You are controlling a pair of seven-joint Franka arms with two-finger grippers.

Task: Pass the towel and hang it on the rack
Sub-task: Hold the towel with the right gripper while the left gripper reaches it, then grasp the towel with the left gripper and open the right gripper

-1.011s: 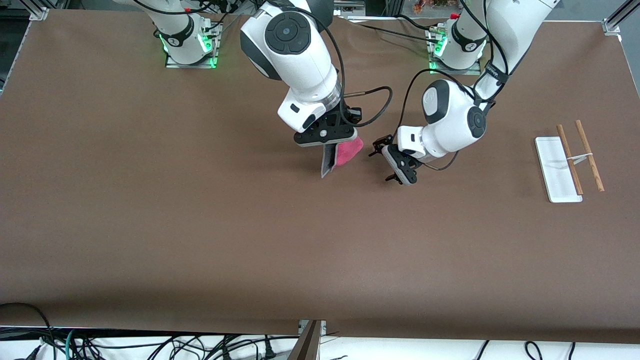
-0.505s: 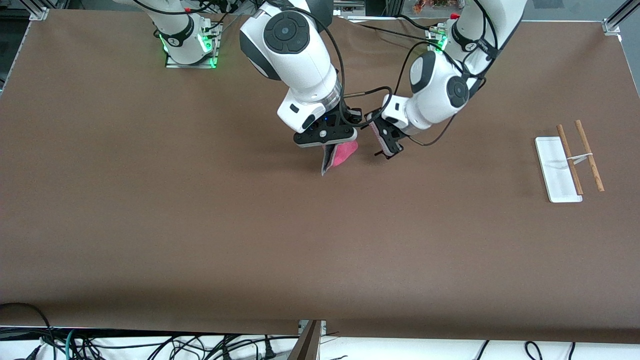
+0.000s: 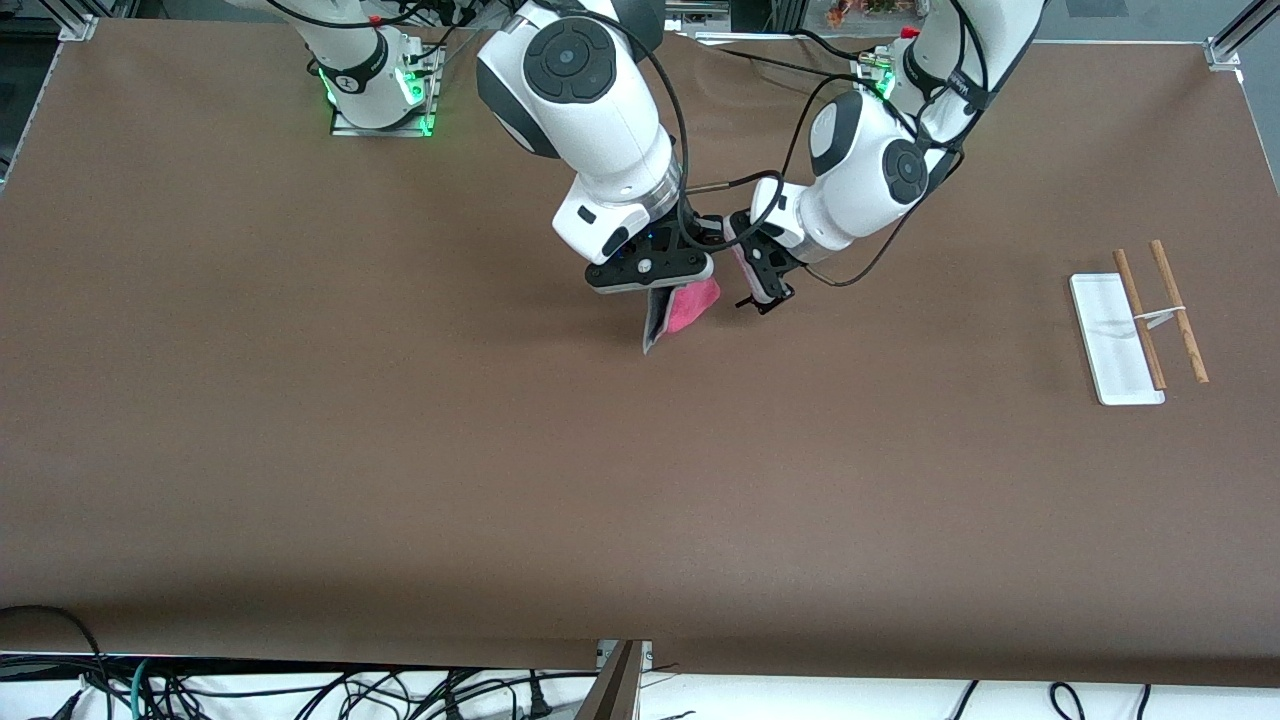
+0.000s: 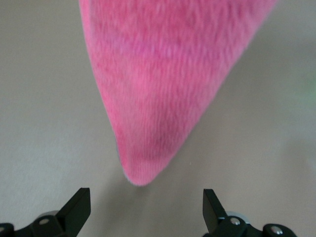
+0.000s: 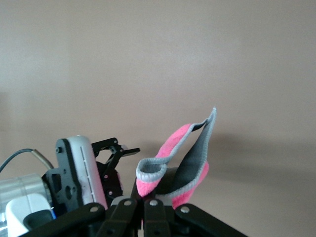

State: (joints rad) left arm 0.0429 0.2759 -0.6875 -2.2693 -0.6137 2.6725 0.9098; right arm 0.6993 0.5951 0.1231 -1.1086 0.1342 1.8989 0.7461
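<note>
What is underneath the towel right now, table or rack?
Only bare brown table. The towel hangs from the shut right gripper, with the open left gripper beside it. The rack stands apart, toward the left arm's end. The pinched part of the towel is covered.

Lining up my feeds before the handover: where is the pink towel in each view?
Front view: towel hangs from the shut right gripper, mid-table.
Left wrist view: towel fills the upper centre, ahead of the open fingers.
Right wrist view: towel bunched at the fingertips.
Shared landmark: the brown table.
</note>
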